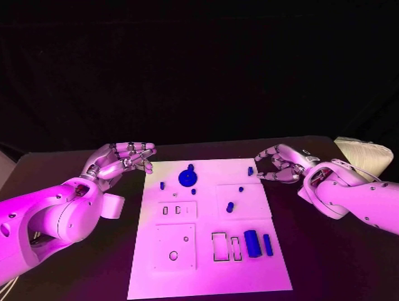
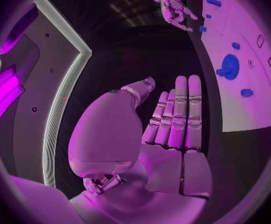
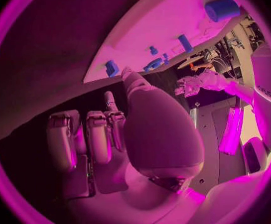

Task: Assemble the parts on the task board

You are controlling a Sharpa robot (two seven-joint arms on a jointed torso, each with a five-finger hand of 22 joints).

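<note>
Currently we record the task board lying flat at centre frame on the black surface in the head view. Blue parts sit on it: a round disc near its upper edge, a small peg mid-board, and a thick cylinder beside a thinner bar toward the lower right. The left hand hangs just off the board's upper left corner, fingers extended and pressed together, holding nothing. The right hand sits at the upper right corner, fingers curled inward; we cannot tell whether they pinch anything.
</note>
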